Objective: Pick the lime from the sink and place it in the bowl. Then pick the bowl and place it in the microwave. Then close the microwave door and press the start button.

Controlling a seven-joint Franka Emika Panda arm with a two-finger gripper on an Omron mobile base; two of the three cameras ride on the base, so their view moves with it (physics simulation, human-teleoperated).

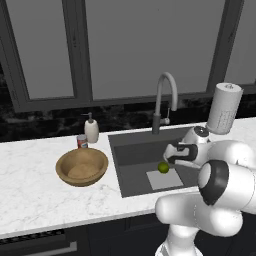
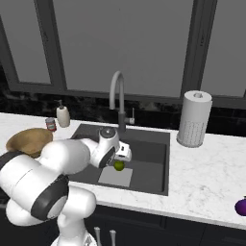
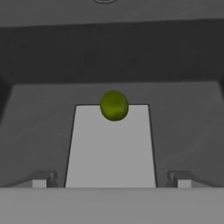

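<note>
While the first step is in hand, the pick of the lime (image 3: 114, 105), you have the gripper (image 3: 112, 178) above the sink (image 1: 131, 154), pointed steeply down towards the basin floor and the fruit. Its fingers (image 3: 41, 179) stand released and wide apart, with nothing between them. The lime rests on the far edge of the pale patch (image 3: 110, 148) on the sink bottom, roughly midway across the basin and ahead of the fingertips, not yet between them.

Your next move, as I judge it, is to push the hand forward and well down until the lime sits squarely between the two tips, then clench. Being round, it may roll away on the smooth floor if one finger touches first, so keep it centred.

Beyond that, the bowl (image 1: 82, 166) waits on the worktop just beside the sink's left edge, in front of the soap dispenser (image 1: 91, 129) and a small can (image 1: 82, 141). It looks empty.
</note>
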